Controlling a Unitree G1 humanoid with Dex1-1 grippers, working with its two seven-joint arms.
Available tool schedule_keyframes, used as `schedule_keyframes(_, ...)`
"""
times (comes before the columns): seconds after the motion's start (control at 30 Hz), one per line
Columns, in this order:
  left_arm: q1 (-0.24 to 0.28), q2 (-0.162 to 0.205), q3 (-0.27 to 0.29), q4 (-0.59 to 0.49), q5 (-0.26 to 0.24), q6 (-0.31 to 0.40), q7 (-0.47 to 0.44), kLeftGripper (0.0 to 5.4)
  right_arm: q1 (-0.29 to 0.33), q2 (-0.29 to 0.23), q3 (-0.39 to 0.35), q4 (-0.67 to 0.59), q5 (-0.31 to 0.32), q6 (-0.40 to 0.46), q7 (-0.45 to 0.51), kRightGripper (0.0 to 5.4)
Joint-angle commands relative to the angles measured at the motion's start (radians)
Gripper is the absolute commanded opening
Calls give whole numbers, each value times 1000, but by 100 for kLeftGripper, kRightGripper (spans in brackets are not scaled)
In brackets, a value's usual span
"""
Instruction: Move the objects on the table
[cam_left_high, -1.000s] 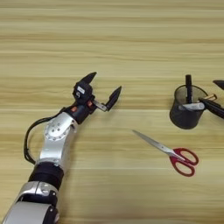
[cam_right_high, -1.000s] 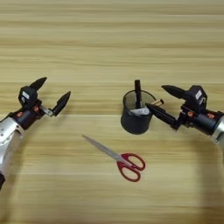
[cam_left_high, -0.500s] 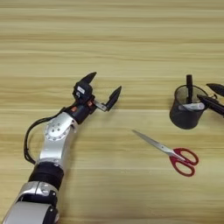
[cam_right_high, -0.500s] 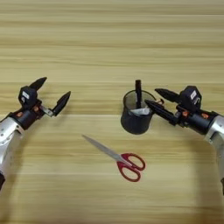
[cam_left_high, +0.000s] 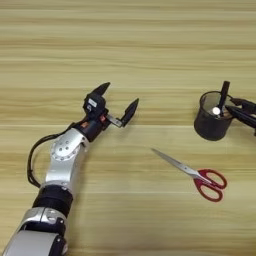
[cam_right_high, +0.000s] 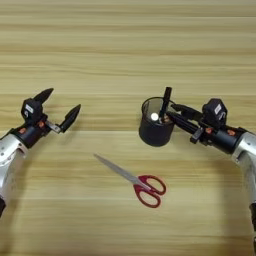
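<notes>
My right jaws, parted narrowly, reach the cup's rim; scissors lie diagonally below-left of them. Left jaws gape wide, idle.

On the worktop, a pen cup stands right of centre with a marker upright inside it. Scissors lie in front of the cup, blades pointing left. The left hand is far left; the right hand reaches the cup's right rim.
</notes>
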Motion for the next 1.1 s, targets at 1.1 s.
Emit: schedule_keyframes(1.1,-9,-4,-3,19,19,-10,1,540,62,-71,-162,-535,321,268,-25,80)
